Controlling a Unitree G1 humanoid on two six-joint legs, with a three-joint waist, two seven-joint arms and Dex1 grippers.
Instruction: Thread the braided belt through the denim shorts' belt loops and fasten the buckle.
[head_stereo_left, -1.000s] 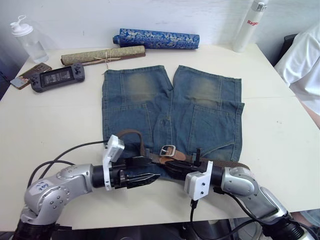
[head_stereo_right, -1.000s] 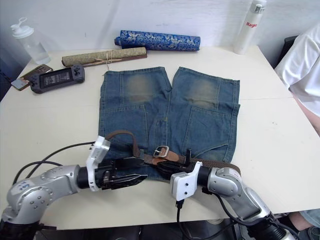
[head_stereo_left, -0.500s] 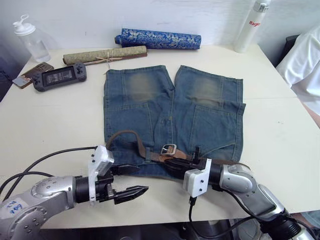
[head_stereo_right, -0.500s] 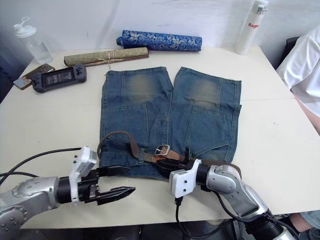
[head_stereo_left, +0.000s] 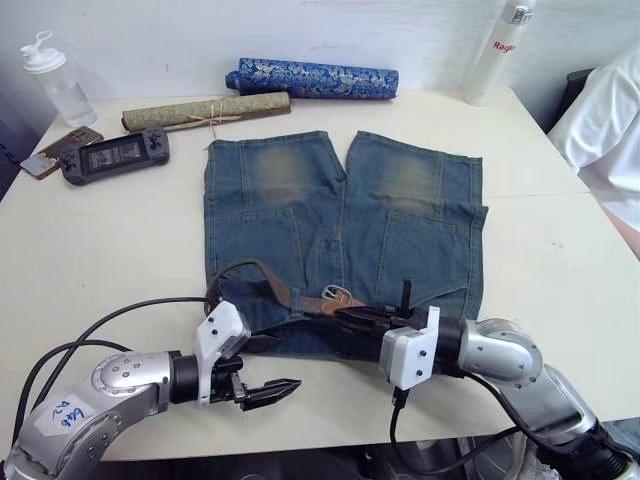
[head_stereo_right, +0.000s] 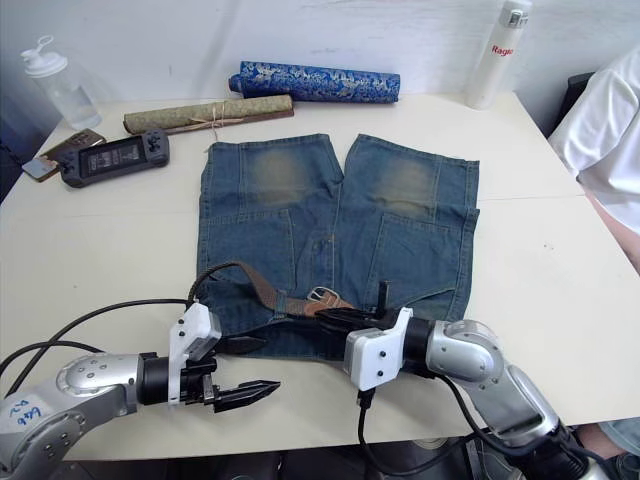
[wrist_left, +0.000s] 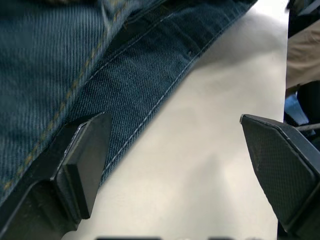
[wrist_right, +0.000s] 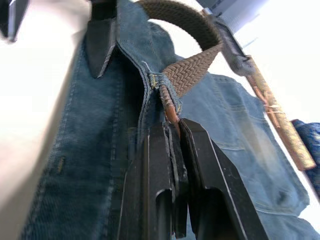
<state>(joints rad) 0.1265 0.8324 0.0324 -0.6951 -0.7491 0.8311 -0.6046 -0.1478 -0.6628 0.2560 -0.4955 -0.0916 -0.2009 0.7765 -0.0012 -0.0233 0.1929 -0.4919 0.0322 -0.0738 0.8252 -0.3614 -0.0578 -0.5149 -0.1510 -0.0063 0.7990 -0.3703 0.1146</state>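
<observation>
The denim shorts (head_stereo_left: 300, 210) lie flat on the table, waistband toward me. The braided belt (head_stereo_left: 262, 275) arches up in a loop over the waistband's left part, and its silver buckle (head_stereo_left: 335, 293) lies near the middle. My right gripper (head_stereo_left: 345, 317) is at the waistband, shut on the belt's tan leather tip (wrist_right: 170, 110) just past a belt loop (wrist_right: 159, 82). My left gripper (head_stereo_left: 268, 368) is open, low at the waistband's front edge. One of its fingers (wrist_left: 87, 160) rests on the denim hem and the other finger (wrist_left: 280, 170) is over bare table.
At the back lie a blue patterned roll (head_stereo_left: 312, 77) and an olive rolled mat (head_stereo_left: 205, 109). A game console (head_stereo_left: 115, 155), a phone (head_stereo_left: 55, 150) and a clear bottle (head_stereo_left: 55, 80) are at the back left. A white bottle (head_stereo_left: 495, 50) stands back right, near a person's white sleeve (head_stereo_left: 605, 130).
My left gripper has drawn back from the waistband beside the right gripper toward the table's front edge. The belt's arch and buckle have shifted slightly. The right gripper has kept its hold.
</observation>
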